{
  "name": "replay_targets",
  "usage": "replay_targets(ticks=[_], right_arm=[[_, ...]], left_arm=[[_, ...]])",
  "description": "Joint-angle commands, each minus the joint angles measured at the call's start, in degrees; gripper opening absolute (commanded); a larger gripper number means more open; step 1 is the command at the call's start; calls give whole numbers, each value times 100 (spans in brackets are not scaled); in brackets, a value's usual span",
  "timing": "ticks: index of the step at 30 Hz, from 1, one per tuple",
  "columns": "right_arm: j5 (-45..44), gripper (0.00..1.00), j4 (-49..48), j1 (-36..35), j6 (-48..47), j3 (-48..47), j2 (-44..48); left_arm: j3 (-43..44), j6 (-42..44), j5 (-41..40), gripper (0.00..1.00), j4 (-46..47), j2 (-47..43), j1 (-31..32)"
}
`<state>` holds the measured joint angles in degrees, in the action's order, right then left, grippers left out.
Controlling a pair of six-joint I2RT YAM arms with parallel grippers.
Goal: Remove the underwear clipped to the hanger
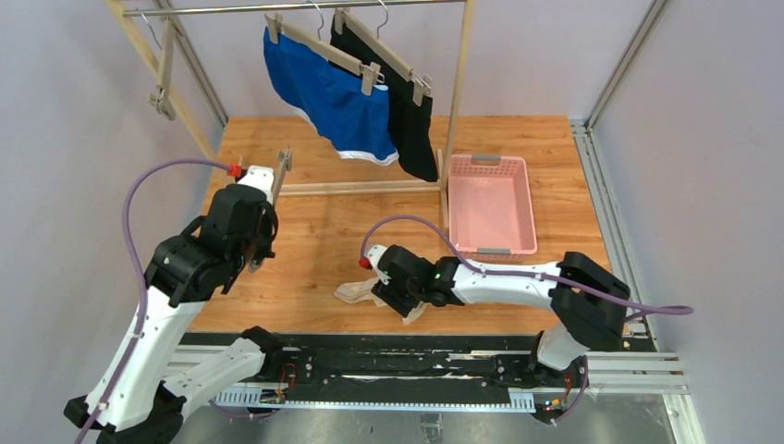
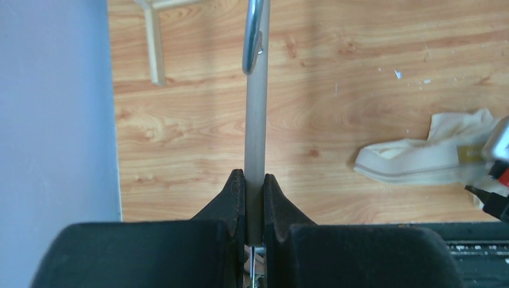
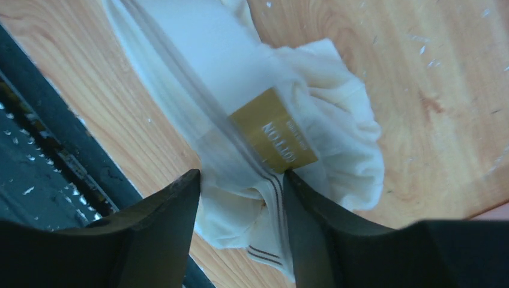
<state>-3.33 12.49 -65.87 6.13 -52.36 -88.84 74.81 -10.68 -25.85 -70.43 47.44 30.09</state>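
The cream underwear (image 1: 351,292) lies bunched on the wooden table near the front edge. My right gripper (image 1: 393,301) is down on it, and in the right wrist view the jaws (image 3: 240,192) are closing on a fold of the cloth (image 3: 336,138) beside its gold label. My left gripper (image 1: 266,227) is shut on an empty wooden clip hanger (image 1: 280,171), held above the table's left side. The left wrist view shows its bar (image 2: 257,120) between my jaws (image 2: 254,180) and the cream underwear (image 2: 420,156) to the right. The blue underwear (image 1: 328,92) and black underwear (image 1: 411,120) hang clipped to hangers on the rail.
A wooden clothes rack with an upright post (image 1: 458,92) and a base bar (image 1: 361,188) stands at the back. A pink basket (image 1: 530,213) sits on the table right of the post. Grey walls stand close on the left and right.
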Motion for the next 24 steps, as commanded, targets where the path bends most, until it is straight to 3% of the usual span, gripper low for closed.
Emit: replay_targets(ticks=[1, 3, 4, 7, 11, 15, 18, 24], right_arm=[[-155, 32, 329, -84, 250, -151, -369], [-230, 6, 379, -84, 322, -185, -362], [-307, 1, 432, -84, 364, -215, -304], [-629, 1, 638, -84, 356, -278, 144], [-1295, 1, 1035, 26, 267, -393, 1121], [-1806, 1, 1483, 500, 115, -700, 2025], [-2142, 1, 1509, 1070, -100, -854, 2600], [-1946, 1, 1429, 2823, -200, -1373, 3035]], left_arm=[[688, 274, -577, 0, 498, 267, 24], [839, 366, -602, 0, 622, 460, 24], [876, 410, -603, 0, 712, 563, 16], [928, 624, -392, 0, 1024, 839, -253], [1100, 846, 1052, 0, 1406, 1255, -1514], [1852, 1045, 1340, 0, 1381, 1851, -1938], [2593, 1130, 1435, 0, 1229, 2304, -1966], [3745, 1125, 1887, 0, 1041, 2943, -2282]])
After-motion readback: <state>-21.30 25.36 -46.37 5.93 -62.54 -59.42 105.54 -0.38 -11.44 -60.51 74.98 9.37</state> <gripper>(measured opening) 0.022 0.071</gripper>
